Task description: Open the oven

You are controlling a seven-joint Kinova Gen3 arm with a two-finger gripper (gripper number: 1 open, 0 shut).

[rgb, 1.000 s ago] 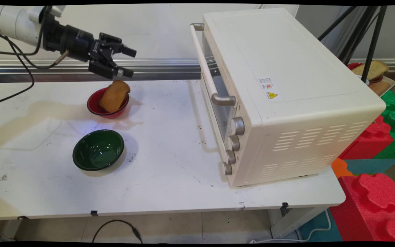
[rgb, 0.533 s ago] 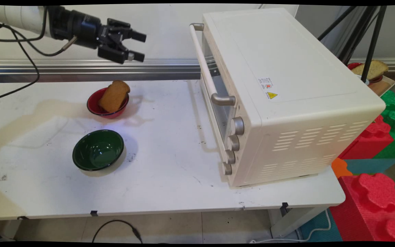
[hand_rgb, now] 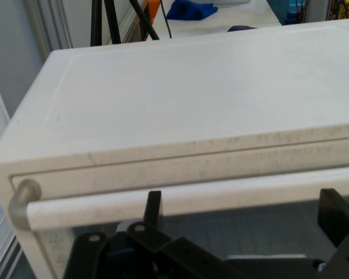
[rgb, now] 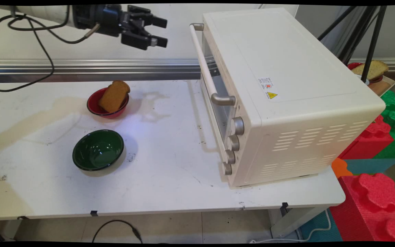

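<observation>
The black gripper [rgb: 161, 32] hangs high in the air, up near the top of the main view. Its 2 fingers [rgb: 159, 22] are spread apart and hold nothing. It points at the toaster oven [rgb: 286, 89] and is level with the top of the oven's door. The long door handle [rgb: 204, 63] is the nearest thing to it, but they do not touch. In the hand view the handle [hand_rgb: 186, 197] runs across just past the fingers [hand_rgb: 153, 207], with the oven's flat top [hand_rgb: 203, 99] above it.

The oven sits on the right side of the white table [rgb: 170, 164]. Its door faces left and is closed. It has 4 knobs [rgb: 237, 125] in a row.

Near the table's back edge is a red bowl [rgb: 96, 106] with a slice of bread [rgb: 113, 96] leaning in it. A green bowl [rgb: 98, 150] sits nearer the front edge.
</observation>
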